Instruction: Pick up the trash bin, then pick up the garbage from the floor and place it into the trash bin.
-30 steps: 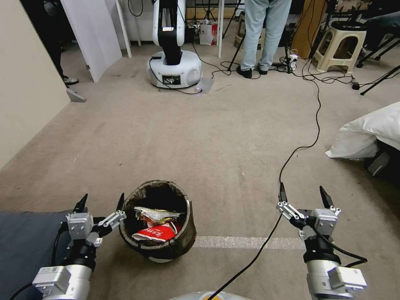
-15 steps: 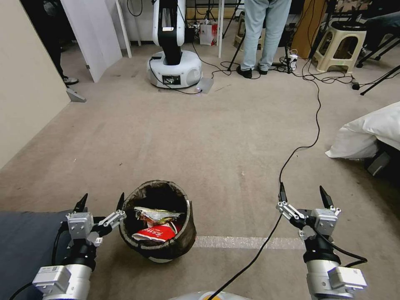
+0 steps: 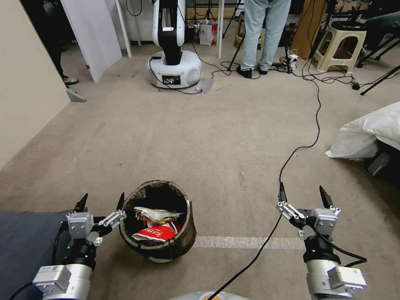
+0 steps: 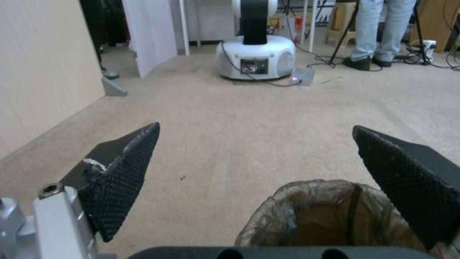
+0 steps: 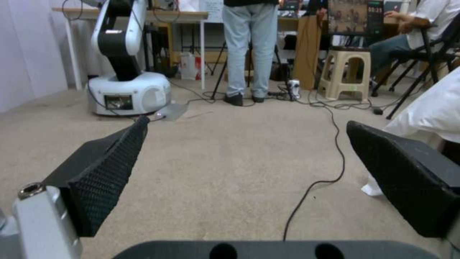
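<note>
— What sort of place is this?

— A robotics lab or test room. A white robot arm on a round base (image 3: 174,62) stands on the carpet (image 3: 200,137), wired up with black cables (image 3: 310,104) that trail across the floor.

— Anything else?

— Tripod legs (image 3: 377,81), a plastic stool (image 3: 339,46), a folding white partition (image 3: 93,35) and a desk (image 5: 143,16) at the back wall. A strip of clear tape (image 3: 246,242) marks the carpet.
</note>
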`<state>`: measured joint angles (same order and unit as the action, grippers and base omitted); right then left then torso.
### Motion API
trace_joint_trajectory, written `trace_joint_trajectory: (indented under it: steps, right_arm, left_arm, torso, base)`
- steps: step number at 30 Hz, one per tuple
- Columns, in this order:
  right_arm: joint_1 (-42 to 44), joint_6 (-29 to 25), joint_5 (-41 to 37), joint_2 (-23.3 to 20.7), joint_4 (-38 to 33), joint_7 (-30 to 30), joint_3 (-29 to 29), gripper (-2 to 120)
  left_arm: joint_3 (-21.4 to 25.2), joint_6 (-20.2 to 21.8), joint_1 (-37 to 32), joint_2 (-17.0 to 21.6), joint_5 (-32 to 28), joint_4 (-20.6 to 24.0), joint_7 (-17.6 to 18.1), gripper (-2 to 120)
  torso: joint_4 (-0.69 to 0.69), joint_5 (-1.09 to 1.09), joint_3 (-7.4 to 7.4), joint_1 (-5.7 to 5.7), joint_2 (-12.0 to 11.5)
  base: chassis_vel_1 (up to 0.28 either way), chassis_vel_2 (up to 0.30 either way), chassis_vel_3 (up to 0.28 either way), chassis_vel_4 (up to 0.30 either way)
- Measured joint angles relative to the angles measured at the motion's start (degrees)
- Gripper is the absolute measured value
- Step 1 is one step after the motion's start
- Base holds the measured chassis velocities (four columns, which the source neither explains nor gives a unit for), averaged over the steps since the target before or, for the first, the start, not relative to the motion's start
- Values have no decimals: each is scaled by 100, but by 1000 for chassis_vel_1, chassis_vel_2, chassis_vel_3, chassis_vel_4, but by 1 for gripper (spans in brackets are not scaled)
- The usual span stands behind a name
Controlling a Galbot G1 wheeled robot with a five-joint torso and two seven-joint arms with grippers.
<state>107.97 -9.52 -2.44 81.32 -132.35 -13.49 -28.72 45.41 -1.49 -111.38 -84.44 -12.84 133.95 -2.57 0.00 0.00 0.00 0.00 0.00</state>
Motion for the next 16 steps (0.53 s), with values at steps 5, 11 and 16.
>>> trace_joint_trajectory:
  steps: [5, 11, 16]
  right_arm:
    - [-1, 2, -2, 0, 2, 0, 0, 100]
    - [-1, 5, -1, 0, 7, -1, 0, 100]
    - [-2, 7, 1, 0, 9, -4, 1, 100]
  left_arm:
    - [0, 4, 2, 2, -1, 0, 2, 100]
    - [-1, 0, -7, 2, -1, 0, 2, 100]
    - [-1, -2, -8, 2, -1, 0, 2, 100]
  torso:
    - [0, 0, 0, 0, 0]
    - [0, 0, 0, 0, 0]
    - [0, 0, 0, 0, 0]
  base:
    - [0, 0, 0, 0]
    - [0, 0, 0, 0]
    - [0, 0, 0, 0]
